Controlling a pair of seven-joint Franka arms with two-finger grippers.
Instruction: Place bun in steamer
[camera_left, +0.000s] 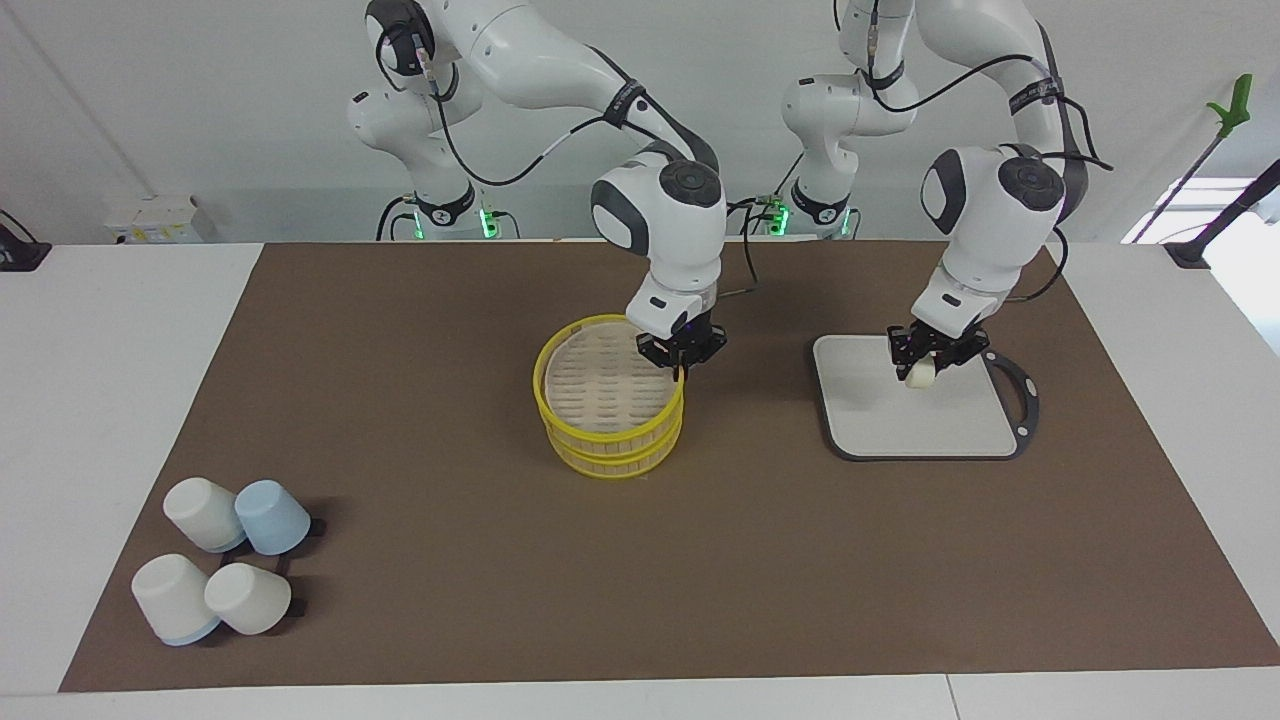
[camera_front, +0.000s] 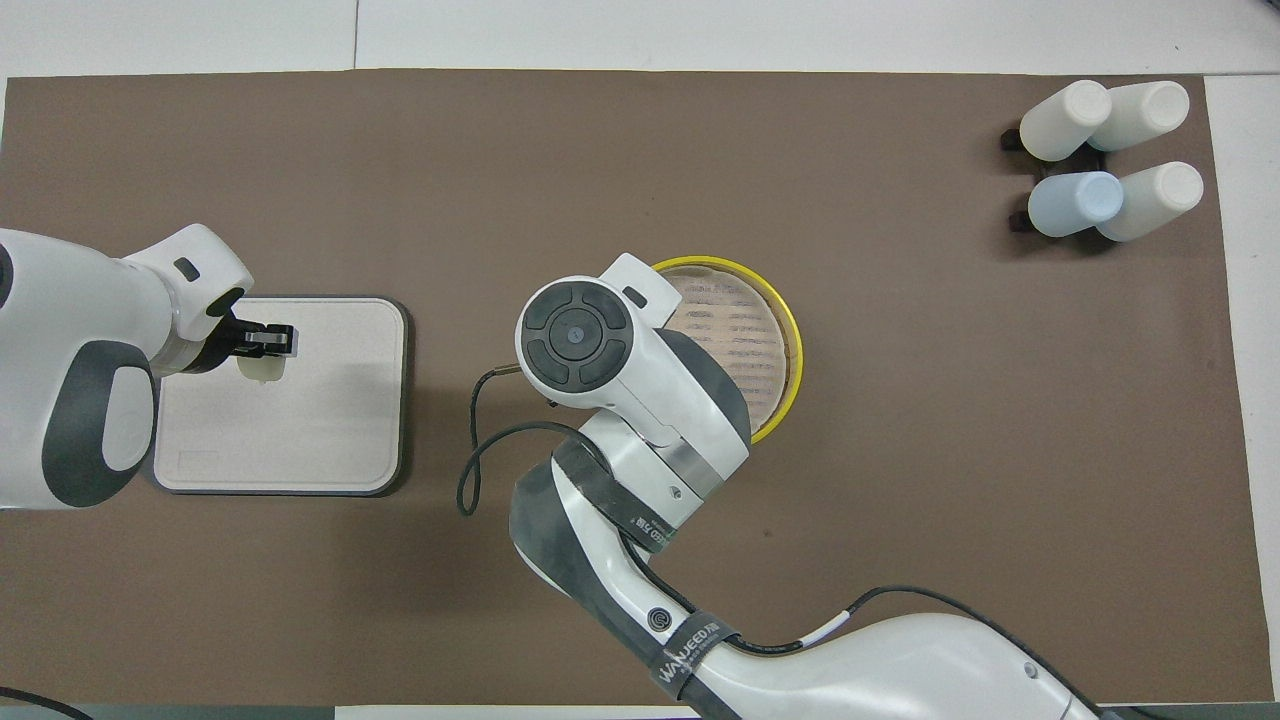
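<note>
The facing view alone shows the right gripper (camera_left: 682, 361) pinching the lid (camera_left: 608, 385) on the steamer (camera_left: 612, 448); the left gripper (camera_left: 928, 362) clamps the bun (camera_left: 921, 372), long axis upright, above the cutting board (camera_left: 900, 420).

The bun (camera_left: 920, 372) was cream-white, a pale lump against the black fingers of the left gripper (camera_left: 928, 358). The board (camera_left: 915, 425) under it was off-white with a dark grey border and handle loop. The steamer (camera_left: 608, 398) had bright yellow rims, tan slatted sides, and a pale top face marked with rows of short dark slots. The right gripper (camera_left: 682, 360) was black, below a white wrist with dark grey caps. The mat (camera_left: 640, 560) covering the table (camera_left: 120, 330) was plain brown, the table white. Of the four cups (camera_left: 225, 570), three were white and one light blue; one white cup showed a blue rim.
</note>
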